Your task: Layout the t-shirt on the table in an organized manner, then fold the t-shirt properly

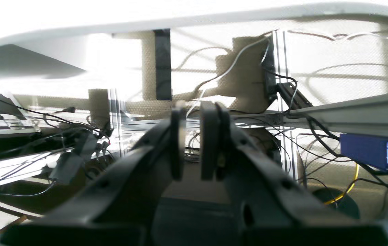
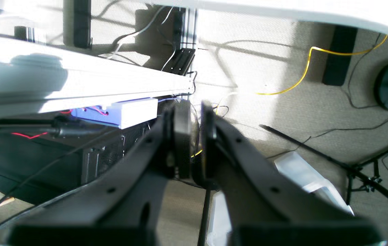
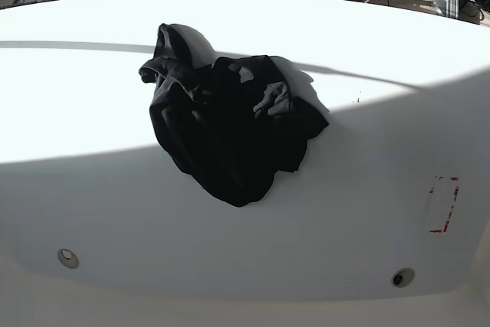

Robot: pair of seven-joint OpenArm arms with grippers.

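Observation:
The black t-shirt (image 3: 230, 124) lies crumpled in a wrinkly heap on the white table (image 3: 92, 189), a little left of centre in the base view. No arm shows in that view. Both wrist cameras look under the table edge (image 1: 180, 20) at the floor. My left gripper (image 1: 193, 112) hangs there with its fingers nearly together and nothing between them. The right gripper (image 2: 195, 109) stands the same way, with only a thin slit between its fingers, and holds nothing. Neither gripper is near the t-shirt.
A red dashed rectangle mark (image 3: 442, 204) sits at the table's right. Two round metal discs (image 3: 67, 256) (image 3: 402, 276) lie near the front edge. Below the table are an aluminium rail (image 1: 351, 109), a blue box (image 1: 364, 150), a yellow cable (image 2: 317, 51) and a tripod leg (image 2: 351, 167).

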